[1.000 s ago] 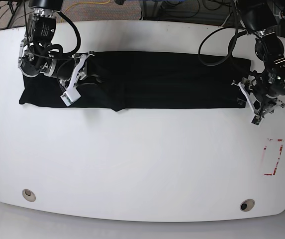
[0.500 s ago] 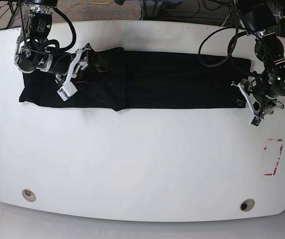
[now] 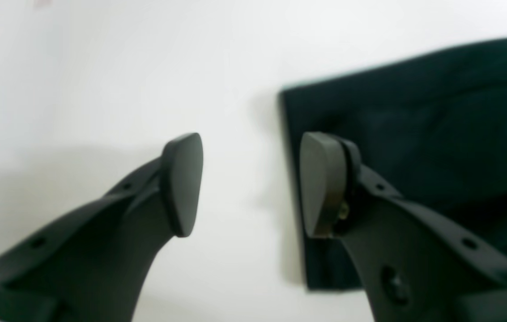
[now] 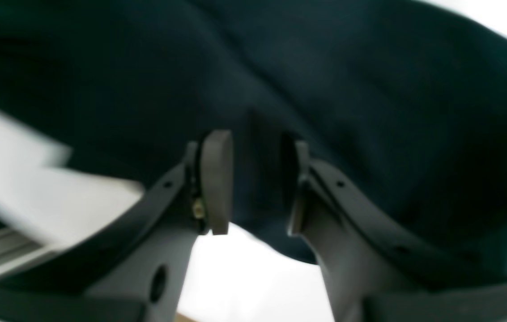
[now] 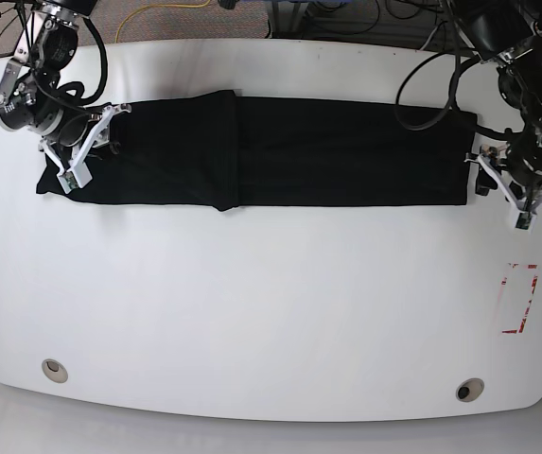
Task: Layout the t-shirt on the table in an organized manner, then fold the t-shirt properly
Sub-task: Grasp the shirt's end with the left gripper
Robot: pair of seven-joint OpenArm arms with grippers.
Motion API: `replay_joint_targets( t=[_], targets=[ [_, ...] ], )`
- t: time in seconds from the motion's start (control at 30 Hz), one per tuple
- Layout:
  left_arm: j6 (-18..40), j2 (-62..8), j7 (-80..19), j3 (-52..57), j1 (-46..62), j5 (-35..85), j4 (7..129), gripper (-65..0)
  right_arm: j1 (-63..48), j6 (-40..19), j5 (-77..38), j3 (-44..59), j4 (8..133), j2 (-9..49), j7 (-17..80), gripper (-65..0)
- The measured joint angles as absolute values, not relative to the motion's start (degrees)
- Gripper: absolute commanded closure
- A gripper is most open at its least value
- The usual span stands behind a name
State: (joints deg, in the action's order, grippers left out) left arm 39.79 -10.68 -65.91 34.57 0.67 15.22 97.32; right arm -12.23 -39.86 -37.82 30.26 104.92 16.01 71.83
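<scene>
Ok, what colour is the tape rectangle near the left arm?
Red and white tape rectangle, clearest in the base view.

Base view looks down over the whole table; wrist views sit close, sharing the t-shirt.

We see a glossy white table with rounded corners. The black t-shirt lies directly on it as 1 long flat band across the far half, and a fold line crosses it left of the middle. Near the right edge there is a red-and-white tape rectangle on the surface. We count 2 small round holes close to the near edge, 1 on each side. The near half is otherwise plain white.
</scene>
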Motion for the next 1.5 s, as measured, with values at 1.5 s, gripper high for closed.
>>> replay_joint_targets(
  t=[1.5],
  targets=[
    [40.1,-13.3,-66.5,29.1,1.0,33.5,79.4,-22.4,-11.2,-39.9,-24.4,20.3,91.5,16.1,51.6,-16.0]
  ],
)
